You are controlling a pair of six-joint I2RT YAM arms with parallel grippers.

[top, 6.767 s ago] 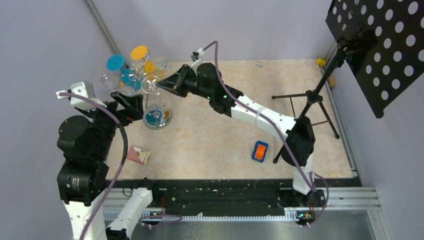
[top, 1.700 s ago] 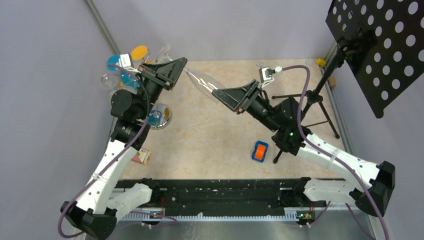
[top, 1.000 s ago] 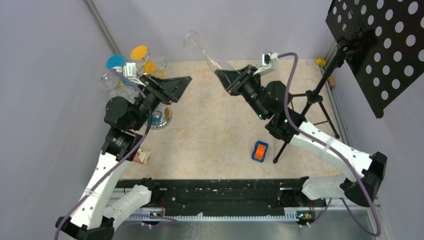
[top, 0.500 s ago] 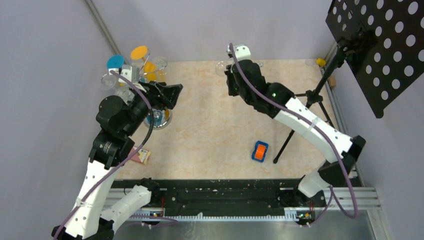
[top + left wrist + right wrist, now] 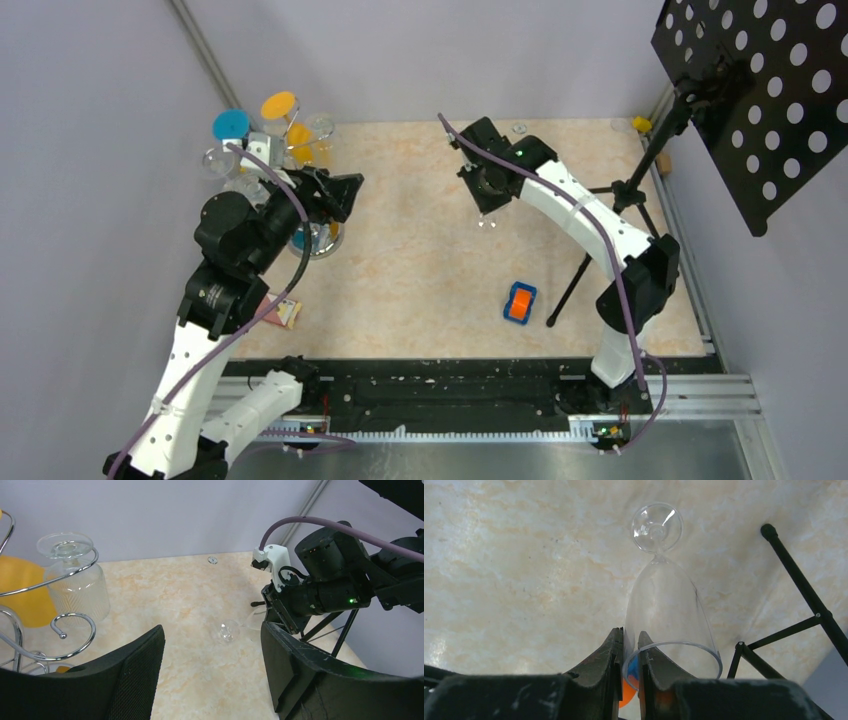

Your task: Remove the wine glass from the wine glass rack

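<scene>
Lilac walls (image 5: 520,50); beige marbled tabletop (image 5: 420,280).

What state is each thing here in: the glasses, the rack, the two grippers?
wine glass rack: upright, other glasses hanging on it.
ribbed glass: hanging upside down on the rack.
wine glass: off the rack, held by its rim, foot towards the table.
right gripper: shut on the wine glass.
left gripper: open, empty.
black tripod stand: standing.

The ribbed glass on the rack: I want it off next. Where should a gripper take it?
Probably around the bowl of the ribbed glass, coming from the open table side: it hangs foot-up, bowl free below the rack wire, whose spirals crowd the other side.
</scene>
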